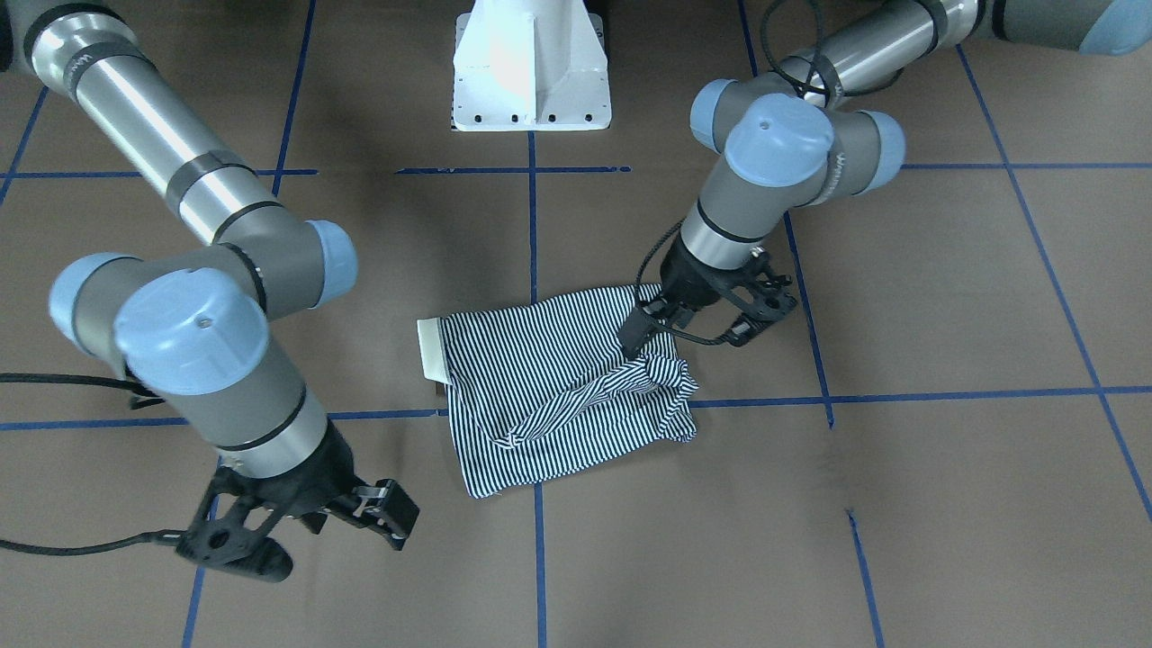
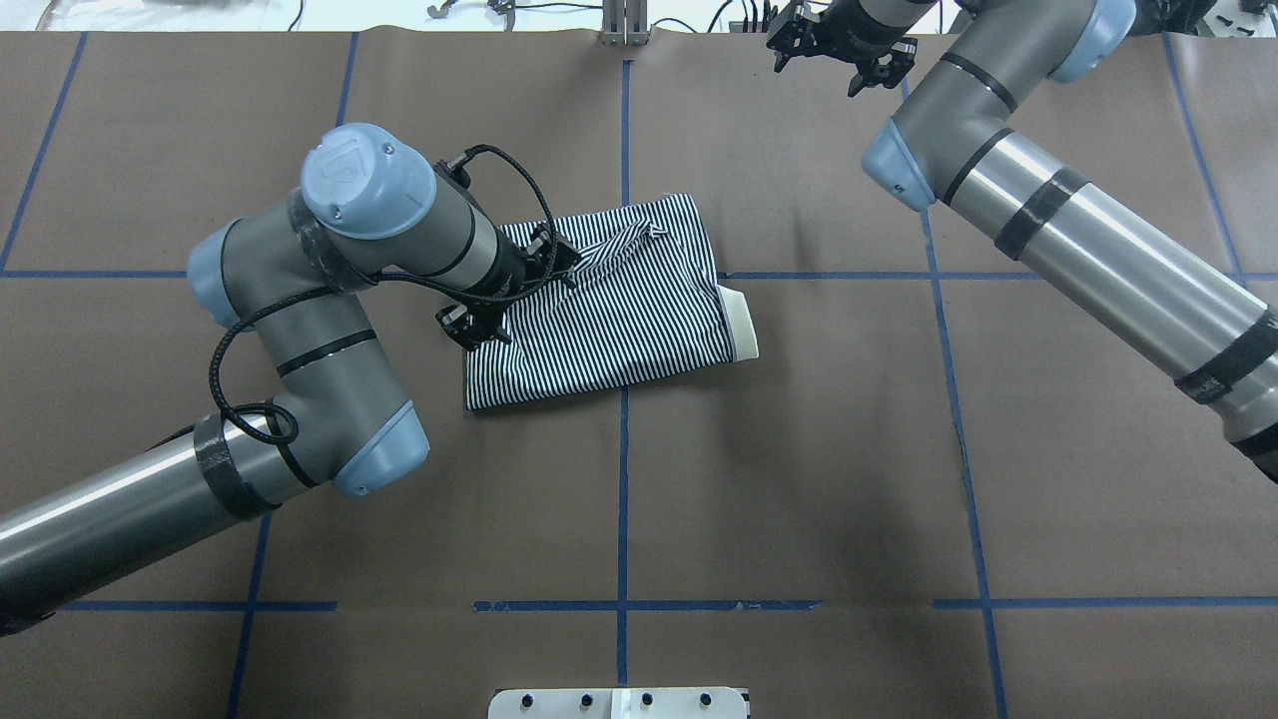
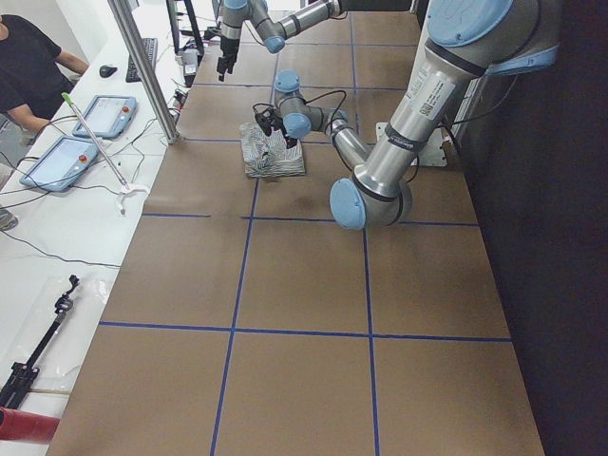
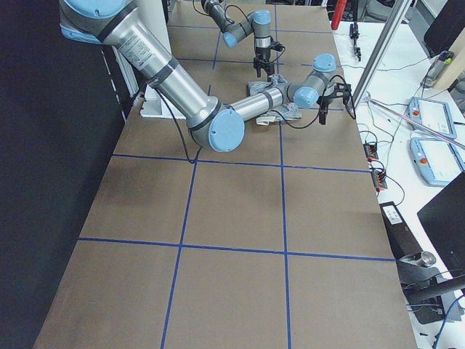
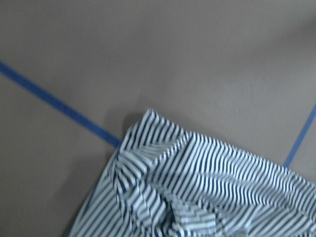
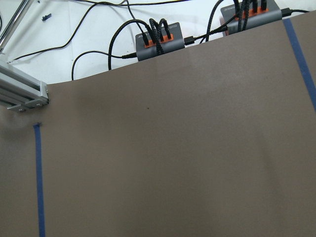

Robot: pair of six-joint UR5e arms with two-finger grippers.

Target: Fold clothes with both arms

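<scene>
left gripper (image 1: 686,338) low, jaws apart | right gripper (image 1: 331,542) high, jaws apart

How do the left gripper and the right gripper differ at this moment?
The left gripper hovers above the bunched edge of the striped shirt, its fingers clear of the fabric; the right gripper is off the shirt, over bare table. The left wrist view shows shirt; the right wrist view shows none. Both look open, holding nothing.

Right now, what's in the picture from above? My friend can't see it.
A striped shirt, partly folded with its cream collar sticking out, lies on a brown table with blue lines. The left gripper hovers above the shirt's edge; the right gripper hangs far off by the far side.
</scene>
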